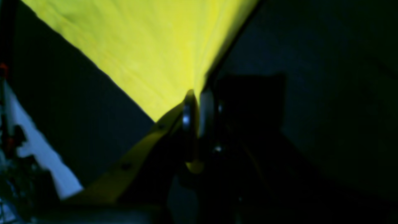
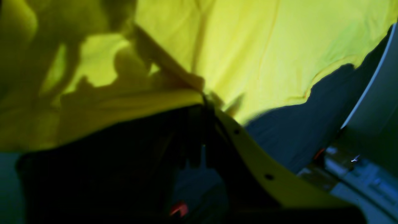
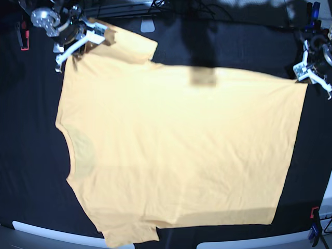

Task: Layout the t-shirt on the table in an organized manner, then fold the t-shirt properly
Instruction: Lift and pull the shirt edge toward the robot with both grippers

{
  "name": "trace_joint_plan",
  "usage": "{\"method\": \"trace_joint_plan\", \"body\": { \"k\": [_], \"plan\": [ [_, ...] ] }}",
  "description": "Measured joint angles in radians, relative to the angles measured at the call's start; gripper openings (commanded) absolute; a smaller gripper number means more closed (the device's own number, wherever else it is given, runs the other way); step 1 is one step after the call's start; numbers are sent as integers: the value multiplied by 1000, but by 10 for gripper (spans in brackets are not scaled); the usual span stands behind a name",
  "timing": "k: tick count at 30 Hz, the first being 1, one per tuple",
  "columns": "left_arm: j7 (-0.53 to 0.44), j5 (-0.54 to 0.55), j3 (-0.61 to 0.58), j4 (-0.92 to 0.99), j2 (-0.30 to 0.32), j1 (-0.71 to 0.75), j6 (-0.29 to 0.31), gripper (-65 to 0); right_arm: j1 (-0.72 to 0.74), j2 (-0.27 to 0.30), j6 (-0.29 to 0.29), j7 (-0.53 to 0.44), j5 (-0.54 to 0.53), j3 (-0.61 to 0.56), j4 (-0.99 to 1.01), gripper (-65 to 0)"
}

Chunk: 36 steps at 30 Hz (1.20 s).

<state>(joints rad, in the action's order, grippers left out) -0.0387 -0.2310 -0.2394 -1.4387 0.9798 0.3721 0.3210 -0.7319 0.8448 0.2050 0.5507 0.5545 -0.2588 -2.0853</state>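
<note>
Both grippers are pinched tight on the t-shirt [image 3: 176, 150]. The left gripper [image 3: 307, 78] grips the hem corner at the far right; the cloth fans out taut from between its closed jaws. The right gripper [image 3: 78, 49] clamps the shoulder by the far-left sleeve. The pale yellow-orange shirt lies spread nearly flat across the black table [image 3: 31, 155], neck to the left, hem right.

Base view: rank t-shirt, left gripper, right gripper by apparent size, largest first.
1. t-shirt, by far the largest, spread over most of the table.
2. right gripper, shut on a shirt corner.
3. left gripper, also shut on a shirt corner; partly cut off by the frame edge.
</note>
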Motion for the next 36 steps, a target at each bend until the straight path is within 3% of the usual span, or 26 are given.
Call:
{"method": "trace_joint_plan", "body": {
  "k": [10, 19, 21, 24, 26, 31, 36],
  "plan": [
    [-3, 2, 11, -44, 67, 216, -24, -650, -364, 1, -4, 10, 30, 137, -178, -650],
    [19, -104, 38, -102, 76, 362, -86, -650, -505, -25, -68, 79, 126, 137, -201, -650],
    [23, -106, 65, -126, 75, 400, -85, -650, -504, -25, -75, 80, 131, 137, -201, -650],
    [43, -106, 120, -166, 61, 415, -85, -650, -486, -25, -134, 88, 161, 137, -201, -650],
    [48, -53, 179, -190, 46, 415, -80, -650, -445, -25, -137, 90, 153, 137, -201, -650],
    [-40, -29, 317, -207, -23, 414, -85, -650, -284, -29, -140, 86, 61, 137, -194, -650],
    [-33, -32, 343, -167, -119, 319, -74, -650, -92, -74, -146, 47, -10, 137, -127, -650]
  ]
}}
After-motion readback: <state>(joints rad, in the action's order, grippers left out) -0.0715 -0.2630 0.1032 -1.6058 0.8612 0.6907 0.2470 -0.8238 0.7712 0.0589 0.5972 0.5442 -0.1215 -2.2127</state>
